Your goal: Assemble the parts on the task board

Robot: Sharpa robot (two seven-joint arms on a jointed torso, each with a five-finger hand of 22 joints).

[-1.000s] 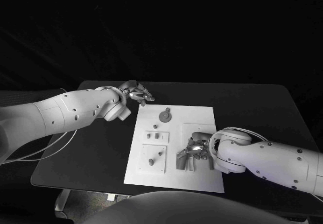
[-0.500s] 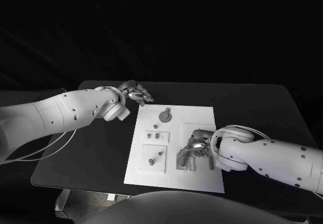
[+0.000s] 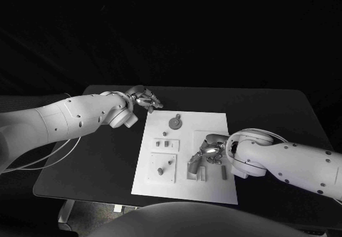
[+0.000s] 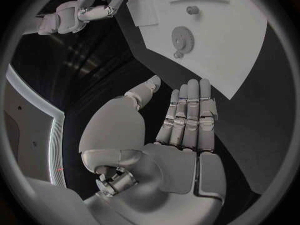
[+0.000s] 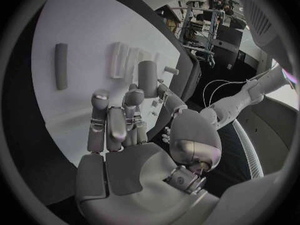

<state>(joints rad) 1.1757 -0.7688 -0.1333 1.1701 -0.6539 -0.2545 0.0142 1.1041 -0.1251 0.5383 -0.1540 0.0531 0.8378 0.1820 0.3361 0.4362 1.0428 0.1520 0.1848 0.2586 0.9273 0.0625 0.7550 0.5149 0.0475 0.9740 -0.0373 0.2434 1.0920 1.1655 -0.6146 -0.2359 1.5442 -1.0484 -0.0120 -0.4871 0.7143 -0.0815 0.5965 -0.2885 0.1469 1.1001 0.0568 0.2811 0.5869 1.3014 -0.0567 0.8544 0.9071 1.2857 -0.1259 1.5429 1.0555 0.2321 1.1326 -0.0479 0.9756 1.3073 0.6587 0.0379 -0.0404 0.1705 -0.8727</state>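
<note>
The white task board (image 3: 208, 122) lies mid-table. On it are a round gear (image 3: 174, 122), a small peg (image 3: 164, 133), a short bar (image 3: 223, 172) and upright grey pieces in a slot (image 3: 193, 167). My right hand (image 3: 211, 152) hovers over the board's right half, just above the slot. In the right wrist view it pinches a grey cylindrical peg (image 5: 148, 78) between thumb and fingers, with the bar (image 5: 60, 66) and the slotted block (image 5: 122, 60) beyond. My left hand (image 3: 146, 100) rests off the board's far left corner, fingers straight and holding nothing (image 4: 187, 116).
Black table (image 3: 271, 113) surrounds the board, with free room on its right and far sides. The left wrist view shows the gear (image 4: 182, 39) on the board (image 4: 219, 55) and my right hand (image 4: 94, 6) farther off.
My right hand has risen from the slot and drawn a little toward the board's far side. The left hand and the other parts have not moved.
</note>
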